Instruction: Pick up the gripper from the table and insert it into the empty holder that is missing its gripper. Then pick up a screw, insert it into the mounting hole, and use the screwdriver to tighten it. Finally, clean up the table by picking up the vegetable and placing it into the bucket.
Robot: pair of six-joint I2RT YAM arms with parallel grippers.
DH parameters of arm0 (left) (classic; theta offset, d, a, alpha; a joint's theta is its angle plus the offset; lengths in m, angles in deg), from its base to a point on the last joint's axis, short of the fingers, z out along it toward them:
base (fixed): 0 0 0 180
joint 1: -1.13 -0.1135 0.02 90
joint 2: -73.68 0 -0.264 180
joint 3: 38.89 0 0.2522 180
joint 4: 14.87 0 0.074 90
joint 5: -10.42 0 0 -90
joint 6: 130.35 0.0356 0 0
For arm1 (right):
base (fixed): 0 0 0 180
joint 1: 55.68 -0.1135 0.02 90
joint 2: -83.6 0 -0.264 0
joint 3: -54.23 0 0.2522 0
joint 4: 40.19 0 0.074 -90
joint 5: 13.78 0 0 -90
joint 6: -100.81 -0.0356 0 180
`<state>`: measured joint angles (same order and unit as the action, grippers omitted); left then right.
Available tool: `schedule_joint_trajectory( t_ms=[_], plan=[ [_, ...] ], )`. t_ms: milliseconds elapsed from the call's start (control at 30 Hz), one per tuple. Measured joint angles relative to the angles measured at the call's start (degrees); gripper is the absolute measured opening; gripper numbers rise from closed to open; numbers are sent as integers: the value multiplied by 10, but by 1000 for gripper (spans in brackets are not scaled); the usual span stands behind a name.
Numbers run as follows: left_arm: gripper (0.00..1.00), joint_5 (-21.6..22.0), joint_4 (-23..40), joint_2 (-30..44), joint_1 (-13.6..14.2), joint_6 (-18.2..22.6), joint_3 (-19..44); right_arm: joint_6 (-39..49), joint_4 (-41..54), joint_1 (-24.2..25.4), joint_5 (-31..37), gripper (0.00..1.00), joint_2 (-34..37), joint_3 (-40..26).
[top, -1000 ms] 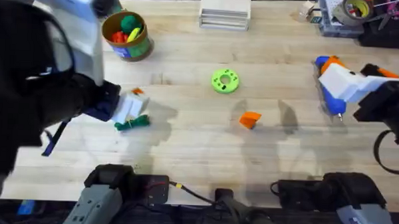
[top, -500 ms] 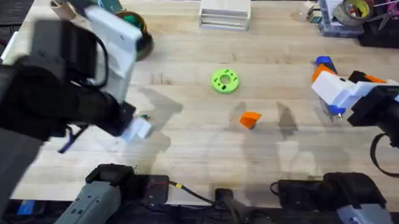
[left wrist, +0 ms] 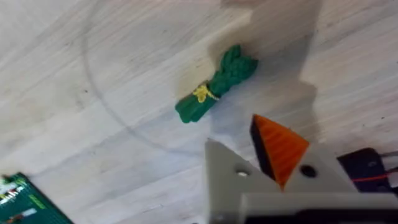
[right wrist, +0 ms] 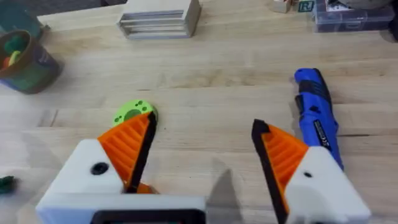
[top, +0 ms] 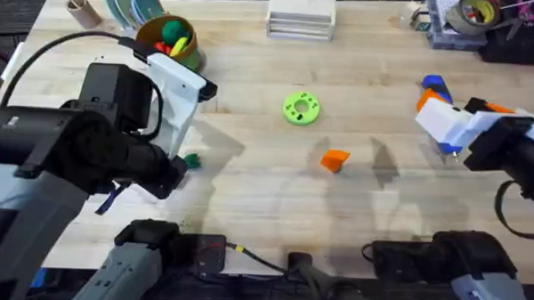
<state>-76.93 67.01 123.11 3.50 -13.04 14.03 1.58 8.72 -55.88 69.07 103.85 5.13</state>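
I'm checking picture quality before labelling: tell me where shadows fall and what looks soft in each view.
Overhead: soft double shadows lie on the table right of the orange wedge; the left arm looms large and dark. Left wrist: the left hand sits blurred in the foreground, casting a grey shadow past the sharp leafy vegetable. Right wrist: the right hand is soft, the blue screwdriver crisp.

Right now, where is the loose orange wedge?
The wedge lies on the table's middle in the overhead view, just below and right of the lime-green disc.

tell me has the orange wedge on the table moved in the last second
No. The orange wedge lies in the same spot as before, just below and right of the lime-green disc, which has not shifted either.
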Motion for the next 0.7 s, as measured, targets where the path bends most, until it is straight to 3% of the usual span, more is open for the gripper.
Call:
schedule_joint_trajectory(
  t_ms=[67, 233, 267, 300, 333, 367, 400, 433, 567, 633, 700],
  plan=[
    [9, 0, -7, 0, 0, 3, 0, 0, 0, 0, 0, 992, 0, 0],
    [7, 2, -30, -4, 0, 3, 4, 0, 0, 0, 0, 992, 0, 0],
    [71, 3, -31, -7, 0, 6, 10, 0, 0, 0, 0, 992, 0, 0],
    [228, 5, -32, -11, 1, 6, 19, 0, 0, 0, 0, 992, 0, 0],
    [696, 12, -37, -20, 6, 6, 62, 0, 0, 0, 0, 992, 0, 0],
    [863, 14, -39, -23, 10, 5, 82, 0, 0, 0, 0, 992, 0, 0],
    [954, 15, -43, -25, 13, 1, 99, 0, 0, 0, 0, 992, 0, 0],
    [983, 15, -47, -27, 17, -1, 120, 0, 0, 0, 0, 992, 0, 0],
    [994, -1, -70, -31, 29, -19, 191, 0, 0, 0, 0, 992, 0, 0],
    [777, -24, -85, -31, 32, -34, 218, 0, 0, 0, 0, 992, 0, 0],
    [459, -53, -106, -31, 34, -51, 240, 0, 0, 0, 0, 992, 0, 0]
  ],
)
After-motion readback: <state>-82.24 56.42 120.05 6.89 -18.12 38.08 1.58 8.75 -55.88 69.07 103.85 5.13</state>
